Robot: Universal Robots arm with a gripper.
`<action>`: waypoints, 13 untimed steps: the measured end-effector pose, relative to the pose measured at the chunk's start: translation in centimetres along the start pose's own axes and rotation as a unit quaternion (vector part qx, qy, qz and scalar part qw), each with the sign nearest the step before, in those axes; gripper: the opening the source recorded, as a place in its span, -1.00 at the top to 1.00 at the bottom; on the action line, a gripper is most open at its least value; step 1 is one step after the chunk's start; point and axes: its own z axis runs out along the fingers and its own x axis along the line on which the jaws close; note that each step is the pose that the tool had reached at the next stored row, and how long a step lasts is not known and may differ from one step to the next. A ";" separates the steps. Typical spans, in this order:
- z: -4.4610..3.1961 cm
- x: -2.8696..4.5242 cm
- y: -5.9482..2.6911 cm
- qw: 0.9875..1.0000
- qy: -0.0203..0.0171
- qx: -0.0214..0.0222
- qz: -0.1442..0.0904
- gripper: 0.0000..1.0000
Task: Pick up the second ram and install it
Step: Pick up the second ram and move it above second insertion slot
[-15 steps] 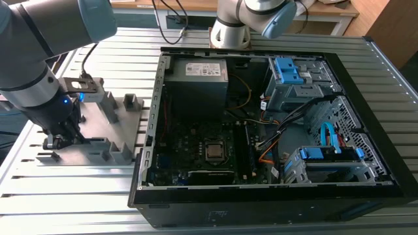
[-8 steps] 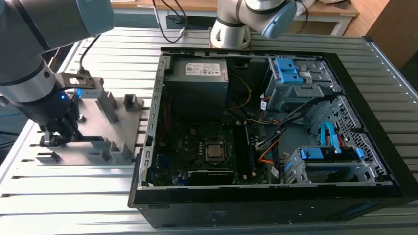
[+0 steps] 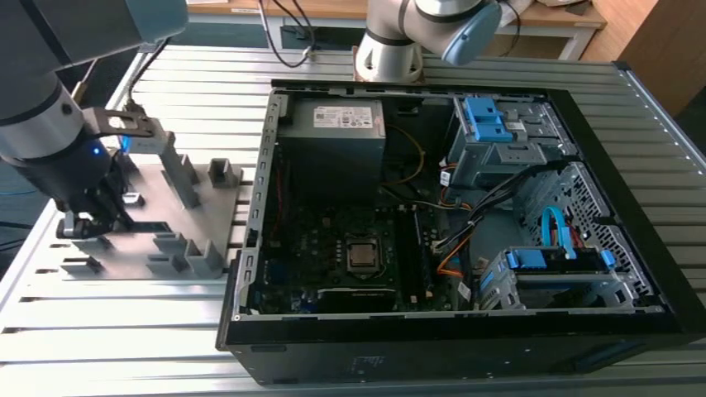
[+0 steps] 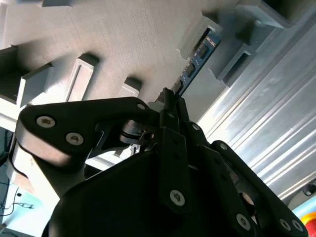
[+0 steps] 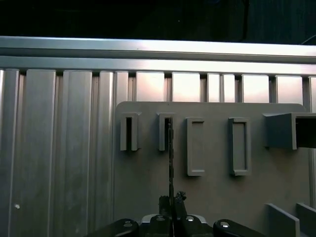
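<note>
The gripper point(image 4: 170, 98) is pinched shut on the thin memory stick point(image 4: 196, 59), which is held on edge just above a slot of the grey tray point(image 3: 149, 226), at nine o'clock from the computer case point(image 3: 251, 273) in the exterior view. With so narrow a hold, the stick could twist between the fingers and slip free.

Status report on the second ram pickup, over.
End effector closed on thin dark circuit-board ram strip. Strip on edge, far end just above slot of grey plastic fixture plate. Nothing seen blocking it.
</note>
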 end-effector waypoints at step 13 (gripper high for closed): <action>-3.92 -0.19 0.17 1.000 0.000 0.000 0.000 0.73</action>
